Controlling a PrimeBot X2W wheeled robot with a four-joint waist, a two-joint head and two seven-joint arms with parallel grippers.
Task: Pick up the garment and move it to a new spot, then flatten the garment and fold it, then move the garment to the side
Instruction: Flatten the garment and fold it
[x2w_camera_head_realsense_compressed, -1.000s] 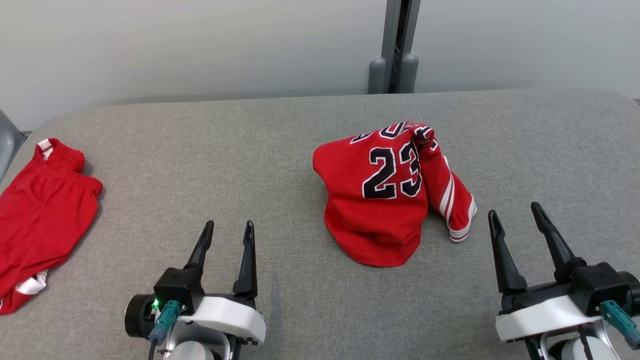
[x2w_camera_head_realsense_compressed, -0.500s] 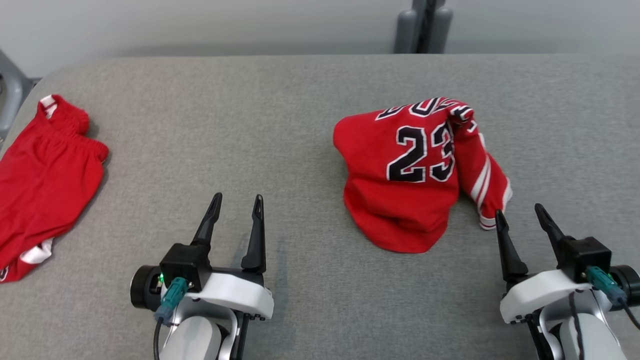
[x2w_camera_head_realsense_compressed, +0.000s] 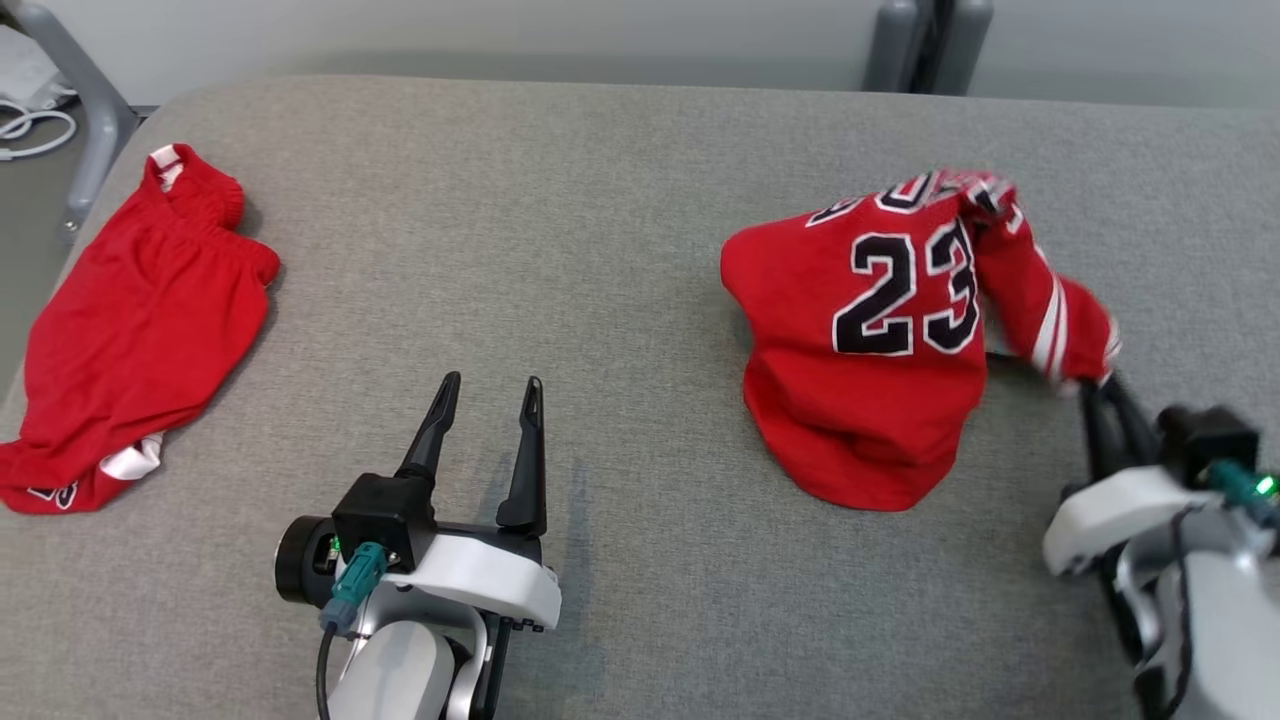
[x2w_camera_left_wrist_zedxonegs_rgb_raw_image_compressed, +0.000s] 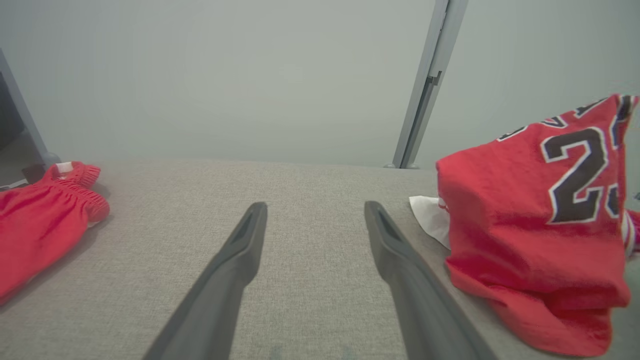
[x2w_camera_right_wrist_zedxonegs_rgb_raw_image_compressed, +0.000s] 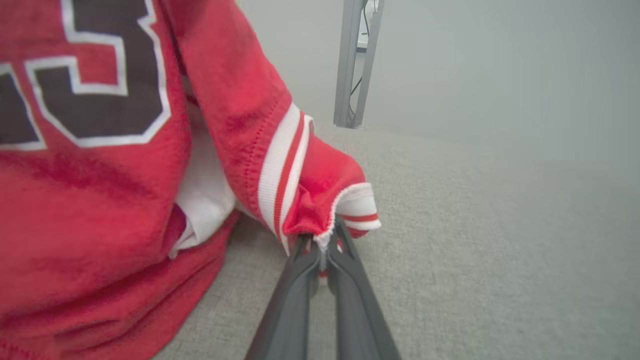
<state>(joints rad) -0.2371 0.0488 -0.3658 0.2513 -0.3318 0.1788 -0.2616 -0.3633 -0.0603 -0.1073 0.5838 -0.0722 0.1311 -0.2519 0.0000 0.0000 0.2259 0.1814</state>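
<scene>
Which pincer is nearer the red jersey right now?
Right. The right pincer grips the striped cuff of the jersey; the left pincer is open, apart, off to its left.

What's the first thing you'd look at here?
The bright red jersey with a big 23, crumpled in a heap on the right of the grey table. The right jaws are pinched shut on its striped edge, while the left jaws stand open over bare table. Red shorts lie flat at the far left.
</scene>
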